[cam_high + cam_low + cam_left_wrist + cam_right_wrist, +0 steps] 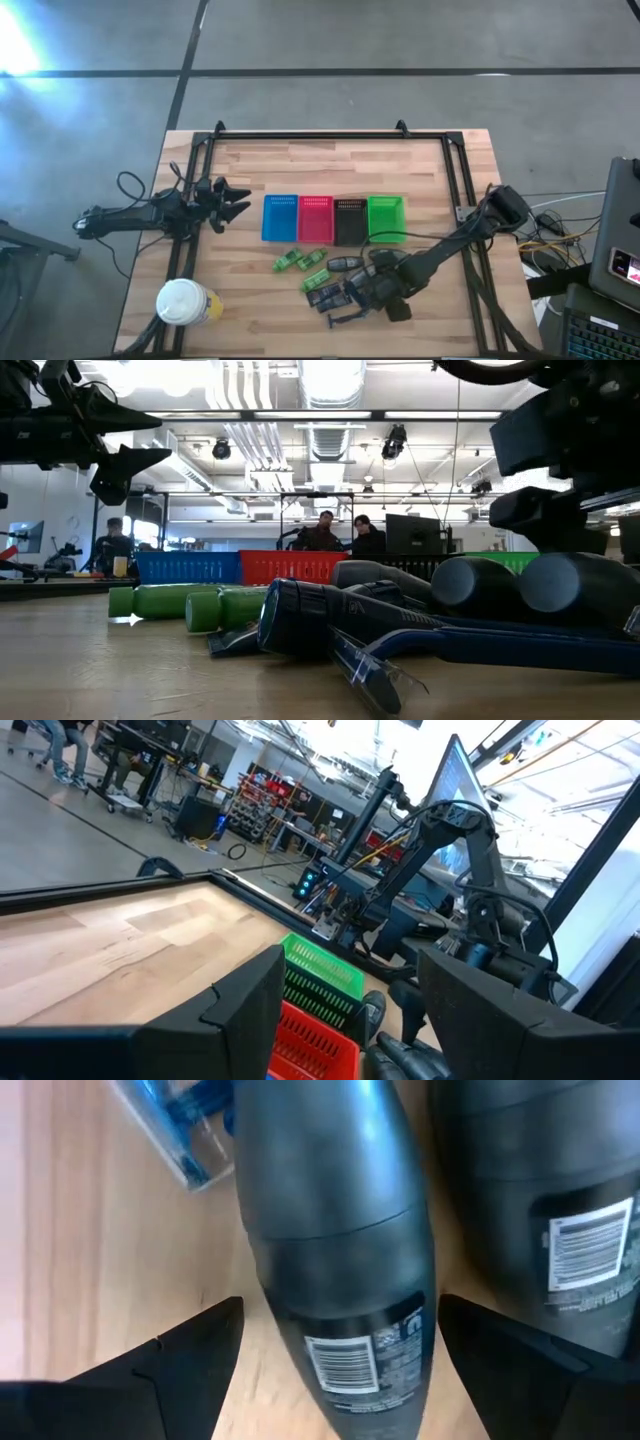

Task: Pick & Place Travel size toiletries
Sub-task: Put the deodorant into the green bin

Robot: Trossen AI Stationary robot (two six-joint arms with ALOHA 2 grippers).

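Right claw spread apart, apparently untouching, grey tube lying between its fingers

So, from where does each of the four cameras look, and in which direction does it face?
High view: above the table, looking straight down; both arms show, the left gripper beside the baskets, the right gripper over the toiletries.
Low view: at table height, looking across the green bottles into the room.
Left wrist view: on the left arm, past its open fingers, toward the green basket.
Right wrist view: on the right arm, straight down on a grey tube between open fingers.
Shared: the green basket is in the high and left wrist views.
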